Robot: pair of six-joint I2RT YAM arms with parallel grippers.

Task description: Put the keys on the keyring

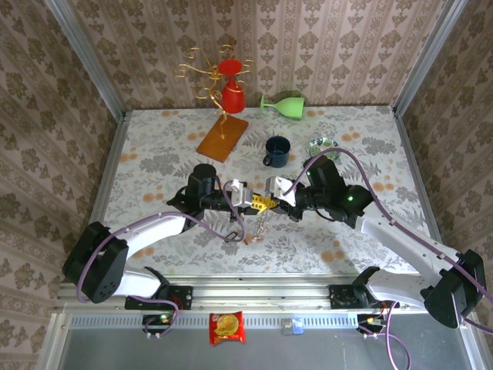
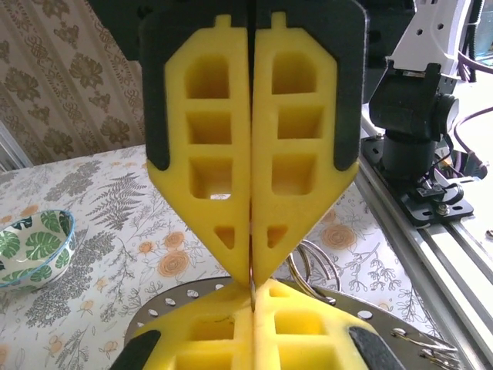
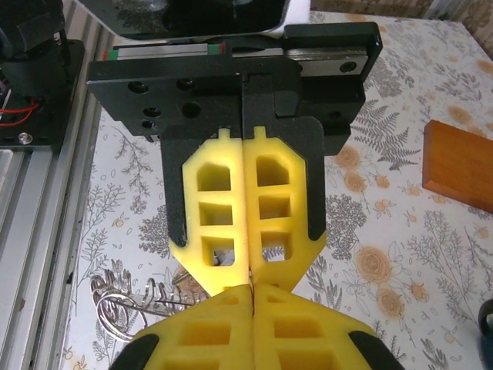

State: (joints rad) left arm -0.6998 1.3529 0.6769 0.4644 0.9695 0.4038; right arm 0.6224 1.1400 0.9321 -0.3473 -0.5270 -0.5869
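I see L gripper [image 1: 256, 203] & R gripper [image 1: 268, 203] both nearly closed, tips nose to nose mid-table; can't tell what either pinches. Keyring [image 2: 173, 302] sits at 6 o'clock just under the tips, wire loops [image 2: 316, 266] at approx. its 8 o'clock

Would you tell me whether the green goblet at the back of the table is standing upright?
No, the green goblet lies tipped over on its side.
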